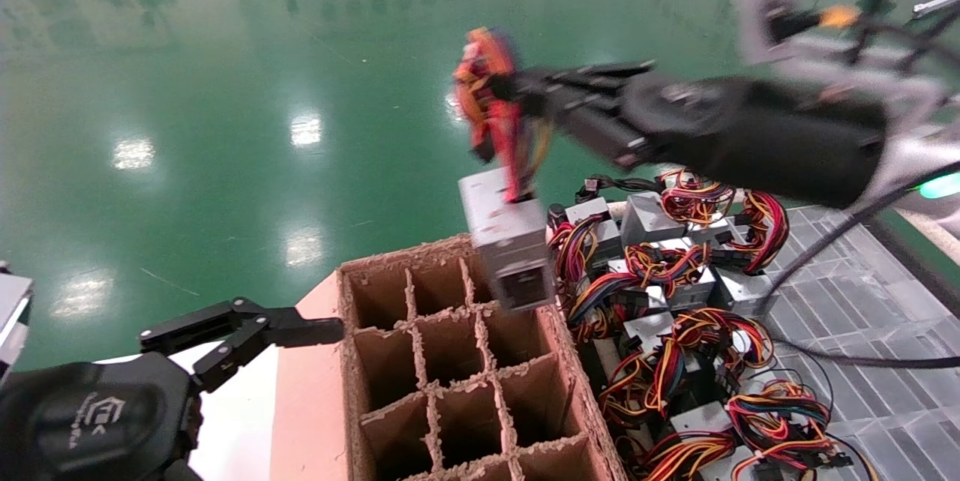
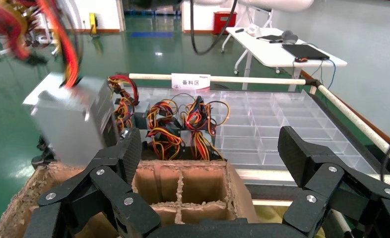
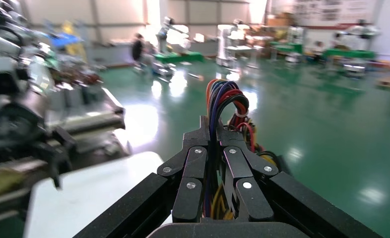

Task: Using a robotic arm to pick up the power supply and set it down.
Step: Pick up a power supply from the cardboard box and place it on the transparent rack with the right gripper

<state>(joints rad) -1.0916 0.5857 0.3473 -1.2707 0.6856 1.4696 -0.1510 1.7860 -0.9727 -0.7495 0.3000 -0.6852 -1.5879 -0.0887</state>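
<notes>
Clearly we risk a drop here: the power supply (image 1: 510,241) hangs only by its wire bundle (image 1: 491,102), dangling over the far right corner of the cardboard box (image 1: 450,361), so it could swing, slip through our grip, or catch a divider. Our right gripper (image 1: 517,91) is clamped tight on those wires, its fingers (image 3: 232,168) pressed together around them, not touching the grey case. Our left gripper (image 2: 208,163) waits spread wide, empty, at the box's near left side.
</notes>
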